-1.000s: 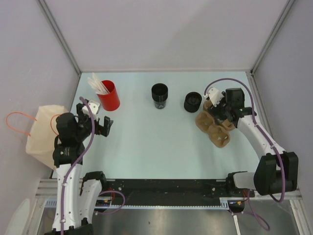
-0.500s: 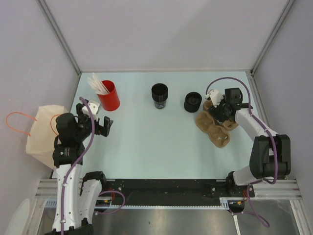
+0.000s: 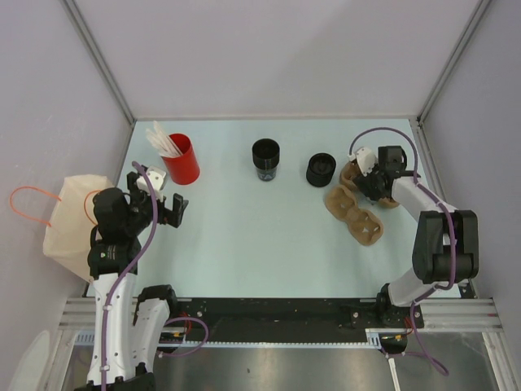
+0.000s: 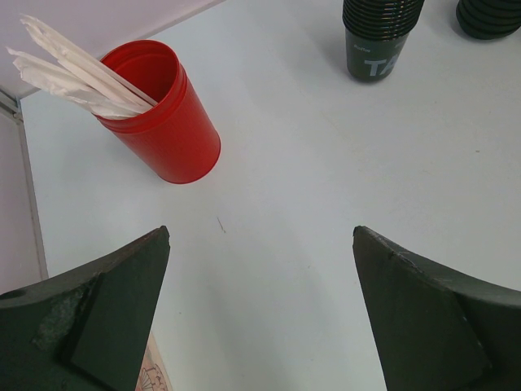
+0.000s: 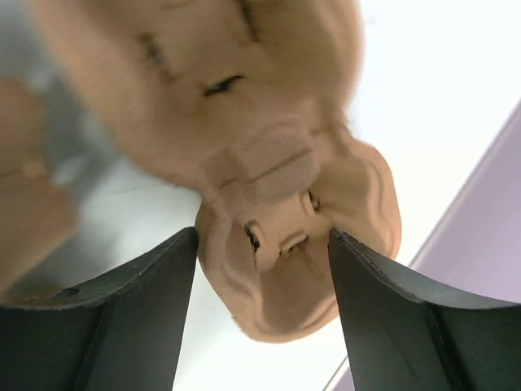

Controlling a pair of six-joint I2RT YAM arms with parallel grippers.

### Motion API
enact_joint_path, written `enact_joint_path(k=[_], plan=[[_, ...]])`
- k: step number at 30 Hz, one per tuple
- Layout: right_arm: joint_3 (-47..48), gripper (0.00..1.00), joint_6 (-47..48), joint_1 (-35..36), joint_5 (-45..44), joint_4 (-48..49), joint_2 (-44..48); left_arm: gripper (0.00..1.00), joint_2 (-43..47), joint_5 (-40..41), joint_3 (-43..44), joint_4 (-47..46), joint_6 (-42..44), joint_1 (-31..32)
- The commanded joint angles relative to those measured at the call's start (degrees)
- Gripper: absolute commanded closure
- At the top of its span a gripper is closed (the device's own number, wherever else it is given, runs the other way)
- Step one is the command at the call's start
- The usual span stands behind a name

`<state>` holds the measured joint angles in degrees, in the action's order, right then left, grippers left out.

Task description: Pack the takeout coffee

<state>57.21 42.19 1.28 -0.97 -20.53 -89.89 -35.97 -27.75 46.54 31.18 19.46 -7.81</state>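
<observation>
The takeout coffee cup (image 3: 265,157) (image 4: 378,41), small, round and black, stands upright at the back middle of the table. No gripper touches it. My left gripper (image 3: 172,210) (image 4: 260,233) hangs open and empty over the left side, just in front of the red cup. My right gripper (image 3: 366,186) (image 5: 264,236) is at the right, part open around one rounded pocket of the brown pulp cup carrier (image 3: 358,216) (image 5: 285,244). Both its fingers are at that pocket's sides.
A red cup with white sticks (image 3: 181,159) (image 4: 163,122) stands at the back left. A squatter black round piece (image 3: 321,169) (image 4: 492,16) sits between the coffee cup and the carrier. A beige bag with orange handles (image 3: 69,220) hangs off the table's left edge.
My right arm has swung its elbow in and turned at the wrist, and the carrier has shifted and turned slightly with it. The left arm has not moved.
</observation>
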Motion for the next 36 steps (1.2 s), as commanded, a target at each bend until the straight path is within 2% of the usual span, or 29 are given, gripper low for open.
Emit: enact_joint_path(k=[1, 11, 16, 21, 24, 28, 31, 33, 36], plan=[[3.78, 0.3, -0.27, -2.86, -5.17, 7.7, -1.95, 0.0, 0.37, -1.34, -0.31, -1.74, -0.66, -0.54], [10.72, 0.3, -4.4, -1.99, -10.71, 16.83, -11.27, 0.01, 0.28, -0.91, -0.23, -1.56, -0.74, -0.62], [16.6, 0.31, -6.33, -1.46, -14.75, 18.69, -16.98, 0.01, 0.37, -0.82, -0.23, -1.56, -0.74, -0.89], [17.67, 0.32, -8.0, -1.63, -14.68, 16.68, -16.38, 0.01, 0.46, -0.9, -0.31, -1.56, -0.74, -0.98], [17.67, 0.33, -10.2, -2.68, -12.74, 12.46, -12.26, 0.0, 0.37, -1.17, -0.31, -1.65, -0.74, -0.98], [17.67, 0.34, -12.4, -4.26, -2.67, 1.33, -2.95, 0.01, 0.46, -1.43, -0.23, -1.65, -0.66, -1.06], [16.53, 0.32, -8.63, -3.48, 6.2, -7.2, 5.93, 0.01, 0.72, -1.61, -0.23, -1.65, -0.66, -1.06], [14.43, 0.29, -2.84, -2.08, 9.57, -10.74, 12.52, 0.0, 0.98, -1.87, -0.31, -1.56, -0.74, -1.06], [10.12, 0.24, 5.95, 4.06, 7.49, -16.63, 19.82, 0.0, 0.9, -1.87, -0.31, -1.56, -0.57, -1.06]])
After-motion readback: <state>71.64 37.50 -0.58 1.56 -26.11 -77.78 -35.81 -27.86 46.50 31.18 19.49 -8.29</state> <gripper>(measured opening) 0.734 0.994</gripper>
